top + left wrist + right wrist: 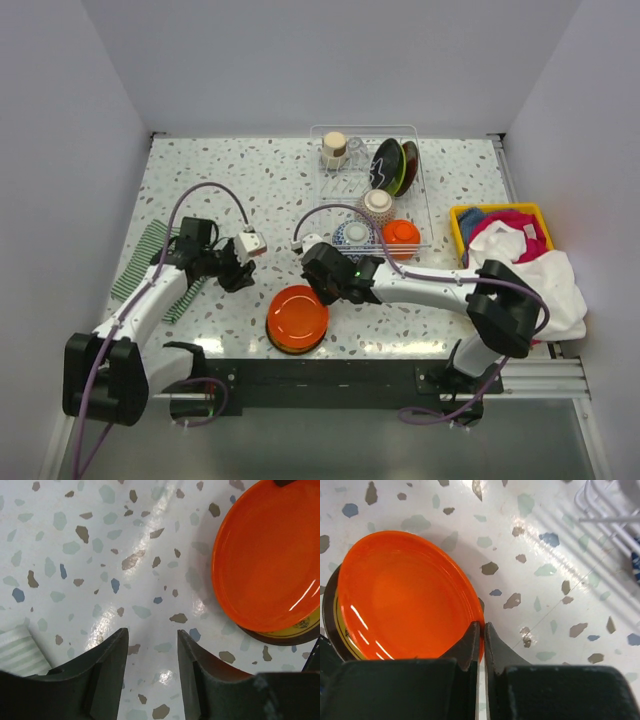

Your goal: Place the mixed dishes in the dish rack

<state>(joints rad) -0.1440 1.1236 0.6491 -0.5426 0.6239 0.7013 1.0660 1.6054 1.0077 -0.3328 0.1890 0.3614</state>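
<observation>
**Stock on your worktop**

- Dish rack (345, 185): at the far edge, right of centre. You have in it a beige cup (334, 150) at the far left corner; a black plate (386, 165) and a lime green plate (402, 170) on edge at the far right; a ribbed pale cup (377, 205) mid-rack; a blue-white patterned bowl (350, 236) and an orange bowl (401, 235) along the near side.
- Orange plate (297, 318): outside the rack, near the front edge at about the middle. It lies on a dark gold-patterned plate (280, 639), whose rim shows beneath it.
- Right gripper (481, 626): your pincer is closed to a thin slit, with the tips right at the orange plate's rim. The rim is nipped between them.
- Left gripper (151, 632): your pincer stands moderately apart and holds nothing. It hangs over bare worktop just left of the two stacked plates.
- Green-white striped cloth (150, 260): flat by the left edge, with one corner beside the left finger in the wrist view.
- Yellow bin (500, 207): at the right edge, filled with coloured cloths. A white cloth (545, 285) spills over its near side.
</observation>
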